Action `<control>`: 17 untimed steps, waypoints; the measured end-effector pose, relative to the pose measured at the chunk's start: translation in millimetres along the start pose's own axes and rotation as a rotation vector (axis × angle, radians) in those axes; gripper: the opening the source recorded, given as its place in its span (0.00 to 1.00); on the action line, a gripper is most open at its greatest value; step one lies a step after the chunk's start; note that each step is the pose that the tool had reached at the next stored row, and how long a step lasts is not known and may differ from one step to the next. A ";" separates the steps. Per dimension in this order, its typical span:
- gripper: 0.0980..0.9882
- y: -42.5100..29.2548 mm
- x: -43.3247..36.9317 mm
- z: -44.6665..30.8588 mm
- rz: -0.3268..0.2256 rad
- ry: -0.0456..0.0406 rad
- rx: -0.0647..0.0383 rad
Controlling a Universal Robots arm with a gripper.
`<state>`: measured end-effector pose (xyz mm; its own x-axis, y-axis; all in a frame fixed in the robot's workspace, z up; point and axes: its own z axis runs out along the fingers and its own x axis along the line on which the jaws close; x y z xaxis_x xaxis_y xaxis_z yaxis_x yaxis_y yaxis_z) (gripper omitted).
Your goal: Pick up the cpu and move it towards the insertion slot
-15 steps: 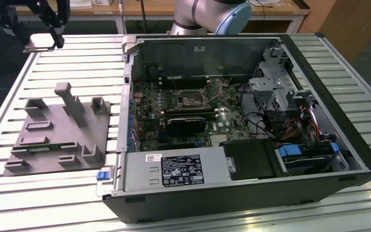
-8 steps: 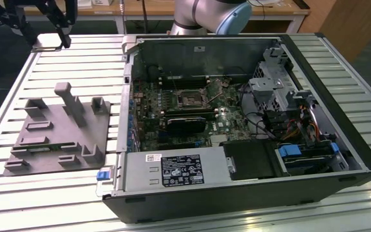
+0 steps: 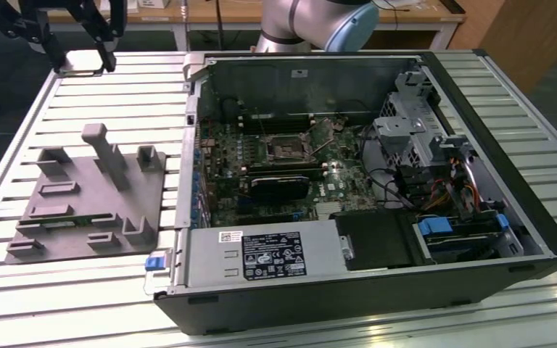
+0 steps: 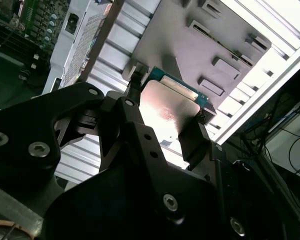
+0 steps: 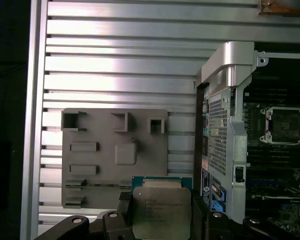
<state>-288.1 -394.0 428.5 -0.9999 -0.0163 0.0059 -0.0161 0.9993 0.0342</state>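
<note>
While the gripper (image 5: 162,220) hangs high above the slatted table (image 5: 120,65), its black fingers (image 4: 197,137) are clenched on two opposite sides of the cpu (image 5: 161,210), so the chip is lifted and touches nothing below. In both wrist views the silver top of the cpu faces the cameras. Under it lies the grey fixture (image 5: 115,155), beside the open computer case (image 3: 356,181). The insertion slot (image 5: 285,124) sits on the motherboard inside this case, well apart from the chip.
</note>
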 end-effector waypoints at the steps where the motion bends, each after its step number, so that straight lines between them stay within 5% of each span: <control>1: 0.50 0.0 -1.3 0.0 0.000 0.0000 0.000; 17: 0.50 -0.4 -23.3 -0.1 0.000 0.0000 0.000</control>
<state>-264.8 -394.0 428.4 -0.9998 -0.0163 0.0059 -0.0161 0.9993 0.0342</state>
